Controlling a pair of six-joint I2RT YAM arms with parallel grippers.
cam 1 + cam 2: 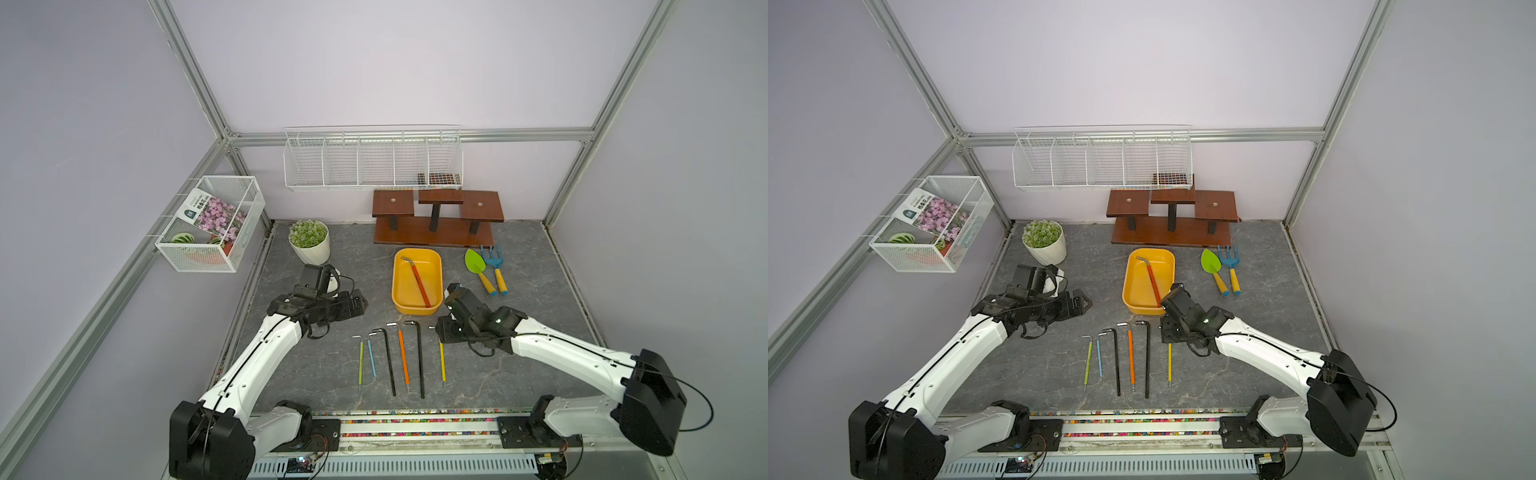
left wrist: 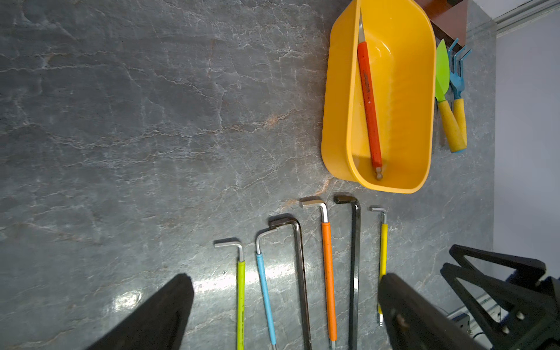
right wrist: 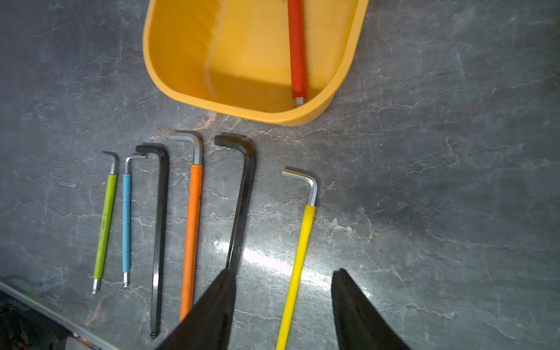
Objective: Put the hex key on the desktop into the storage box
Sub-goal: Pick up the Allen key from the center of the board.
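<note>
Six keys point(image 1: 403, 353) lie in a row on the desk point(image 1: 540, 291), at 6 o'clock from the box point(image 1: 417, 250); a red key point(image 1: 419, 284) is already inside; the right end effector point(image 3: 283, 272), half-wide and empty, straddles the yellow key point(image 3: 300, 251); next, I judge: descend, close on its shaft; the left end effector point(image 2: 285, 275) is wide, empty.

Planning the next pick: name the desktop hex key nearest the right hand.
The yellow key: it alone lies between the open right hand's fingers, at the row's end.
</note>
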